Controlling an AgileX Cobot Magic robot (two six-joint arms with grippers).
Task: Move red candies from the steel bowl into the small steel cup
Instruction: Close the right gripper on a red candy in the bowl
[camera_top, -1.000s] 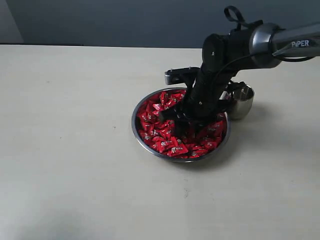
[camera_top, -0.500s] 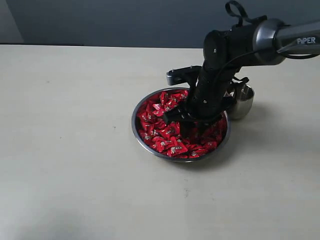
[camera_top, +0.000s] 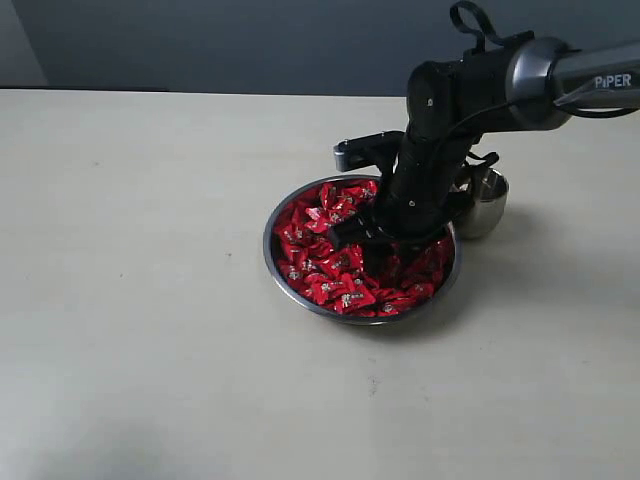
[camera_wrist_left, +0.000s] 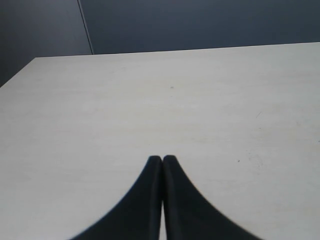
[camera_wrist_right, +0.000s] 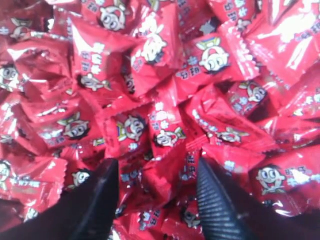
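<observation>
Red foil, crinkly and glossy with white cartoon faces, wraps the red candies (camera_top: 325, 265) heaped in the steel bowl (camera_top: 270, 250), a wide, shallow, shiny dish. The small steel cup (camera_top: 490, 205) stands just beside its rim at two o'clock. The right gripper (camera_wrist_right: 156, 167) is spread wide, its ribbed black fingers (camera_wrist_right: 215, 200) dipping into the pile near its middle with nothing pinched; the left gripper (camera_wrist_left: 162, 161) is pressed together, empty, over the pale matte table (camera_wrist_left: 225, 100).
</observation>
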